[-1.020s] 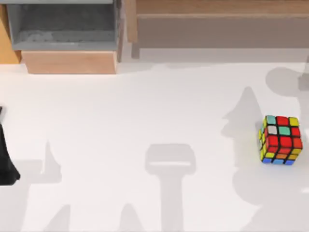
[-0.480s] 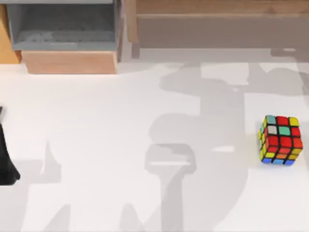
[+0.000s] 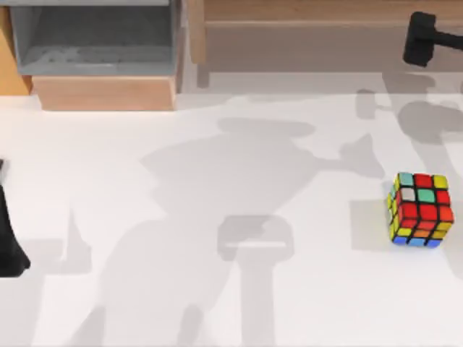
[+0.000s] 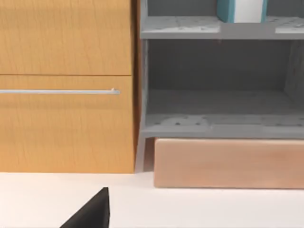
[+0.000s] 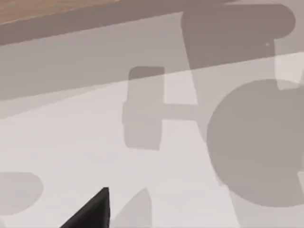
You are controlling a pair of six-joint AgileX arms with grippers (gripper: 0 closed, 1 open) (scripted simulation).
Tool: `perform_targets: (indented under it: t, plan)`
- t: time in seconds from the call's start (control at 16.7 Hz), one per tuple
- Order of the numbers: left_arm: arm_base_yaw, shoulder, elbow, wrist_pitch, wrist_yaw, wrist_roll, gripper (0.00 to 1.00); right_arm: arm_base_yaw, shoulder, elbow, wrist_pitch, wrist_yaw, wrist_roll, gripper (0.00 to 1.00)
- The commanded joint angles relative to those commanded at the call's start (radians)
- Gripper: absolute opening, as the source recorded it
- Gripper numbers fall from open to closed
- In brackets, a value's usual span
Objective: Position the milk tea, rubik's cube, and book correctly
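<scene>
The rubik's cube [image 3: 420, 210] sits on the white table near the right edge, with red, yellow, teal and orange stickers showing. My right arm [image 3: 423, 37] hangs high at the back right, well behind the cube, over the wooden ledge. A black part of the right gripper [image 5: 90, 213] shows above bare, shadowed table. My left arm [image 3: 9, 235] is parked at the left edge. A black part of the left gripper [image 4: 90, 213] faces the shelf unit. A teal and white book [image 4: 240, 10] stands on the upper grey shelf. The milk tea is out of view.
A grey shelf unit [image 3: 94, 36] on a wooden base [image 3: 105, 92] stands at the back left, beside a wooden cabinet [image 4: 66, 85] with a bar handle. A long wooden ledge [image 3: 325, 14] runs along the back. Broad arm shadows lie across the middle of the table.
A black part of my right arm has come into view at the back right, and the shadows have swept across the table. The cube and the left arm have not moved.
</scene>
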Motion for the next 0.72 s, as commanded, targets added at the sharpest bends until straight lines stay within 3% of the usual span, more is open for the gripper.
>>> perform_targets:
  t: [0.36, 0.72]
  plan:
    - [0.0, 0.0, 0.0, 0.0, 0.0, 0.0, 1.0, 0.11, 0.017, 0.035, -0.507, 0.019, 0.055, 1.0]
    - [0.0, 0.0, 0.0, 0.0, 0.0, 0.0, 1.0, 0.146, 0.019, 0.034, -0.646, 0.021, 0.069, 1.0]
